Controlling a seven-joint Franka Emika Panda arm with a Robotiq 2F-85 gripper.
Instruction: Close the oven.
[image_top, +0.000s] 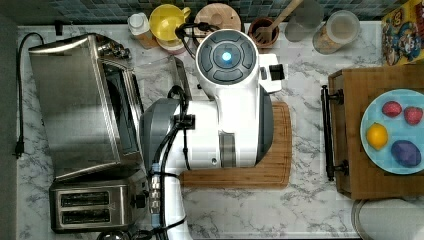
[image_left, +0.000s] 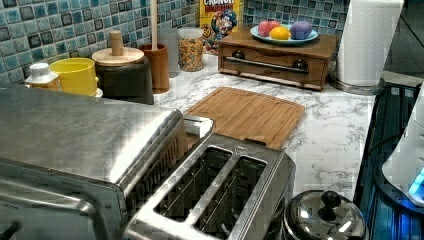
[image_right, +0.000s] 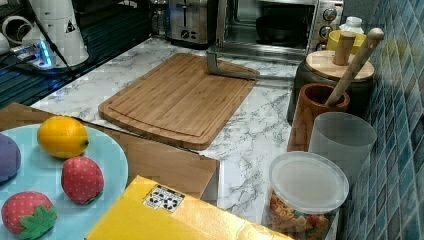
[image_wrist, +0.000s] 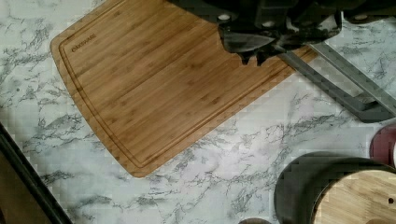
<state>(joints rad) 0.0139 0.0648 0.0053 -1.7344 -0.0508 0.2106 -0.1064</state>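
Hovering fingers (image_wrist: 254, 58), seemingly closed, above cutting board (image_wrist: 159, 79)

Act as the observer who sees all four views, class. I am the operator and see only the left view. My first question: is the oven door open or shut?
Observer: Open. In the right view the oven has its door folded down towards the cutting board.
Operator: Where is the gripper?
Observer: In the wrist view the gripper hangs above the board's edge, close to the door's handle bar.
Operator: Is anything inside the oven?
Observer: Yes. The right view shows a dark pan inside it.
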